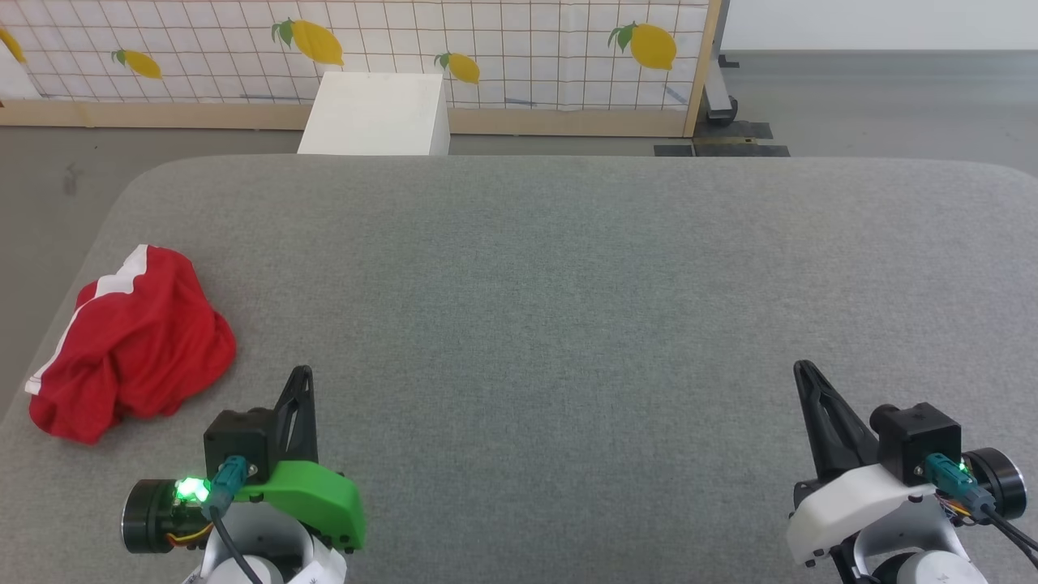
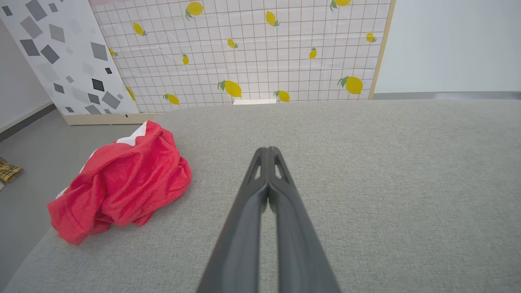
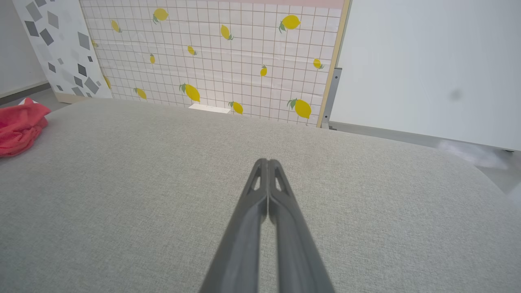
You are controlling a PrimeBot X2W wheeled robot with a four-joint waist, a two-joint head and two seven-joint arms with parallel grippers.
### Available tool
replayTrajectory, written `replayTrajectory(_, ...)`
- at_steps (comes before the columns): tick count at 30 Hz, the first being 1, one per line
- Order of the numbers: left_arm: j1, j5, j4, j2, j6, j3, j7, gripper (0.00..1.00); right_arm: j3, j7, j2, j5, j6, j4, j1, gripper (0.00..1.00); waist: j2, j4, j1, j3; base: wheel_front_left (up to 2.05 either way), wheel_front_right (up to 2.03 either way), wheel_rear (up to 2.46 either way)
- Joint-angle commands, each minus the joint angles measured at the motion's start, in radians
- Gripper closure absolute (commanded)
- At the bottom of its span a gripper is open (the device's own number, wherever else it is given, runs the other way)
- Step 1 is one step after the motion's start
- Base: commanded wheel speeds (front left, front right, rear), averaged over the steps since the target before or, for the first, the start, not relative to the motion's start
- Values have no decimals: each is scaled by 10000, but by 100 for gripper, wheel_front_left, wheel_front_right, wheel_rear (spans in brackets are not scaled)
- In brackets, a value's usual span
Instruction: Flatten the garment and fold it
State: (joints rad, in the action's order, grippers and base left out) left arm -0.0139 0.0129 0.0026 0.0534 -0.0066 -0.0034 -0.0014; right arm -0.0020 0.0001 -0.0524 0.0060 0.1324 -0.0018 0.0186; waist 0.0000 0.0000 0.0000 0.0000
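Observation:
The garment (image 1: 134,345) is a crumpled heap of bright red fabric with a white stripe, lying near the left edge of the grey table (image 1: 568,284). From the left wrist the garment (image 2: 122,183) sits left of the fingers, and in the right wrist view the garment (image 3: 18,126) is a red lump at the far left edge. My left gripper (image 1: 302,375) hovers just right of the heap, shut and holding nothing, its fingertips pressed together (image 2: 268,151). Far to the right, my right gripper (image 1: 803,369) is also shut and empty (image 3: 266,162).
A white box (image 1: 377,113) stands on the floor beyond the table's far edge, before a lemon-print panel (image 1: 486,49). A panel with grey shapes (image 2: 61,53) leans at the left. The table's left edge (image 1: 49,341) runs right beside the garment.

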Motion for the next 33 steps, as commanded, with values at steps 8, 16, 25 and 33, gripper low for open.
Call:
replayTrajectory(8, 139, -129, -26, -32, 66, 34, 14, 100, 20, -1, 22, -60, -17, 18, -186, 100, 0, 0, 0, 0, 0, 0, 0)
replayTrajectory(16, 139, -129, -26, -32, 66, 34, 14, 100, 20, -1, 22, -60, -17, 18, -186, 100, 0, 0, 0, 0, 0, 0, 0)
replayTrajectory(25, -4, 24, 0, 2, 0, -18, -1, 0, -2, -1, -2, 5, 0, 0, 7, 0, 0, 0, 0, 0, 0, 0, 0)
replayTrajectory(33, -42, 140, 66, 1, 43, -119, -95, 0, 1, -89, -1, 56, -1, 32, -9, 0, 0, 1, 0, 2, 0, 0, 0)
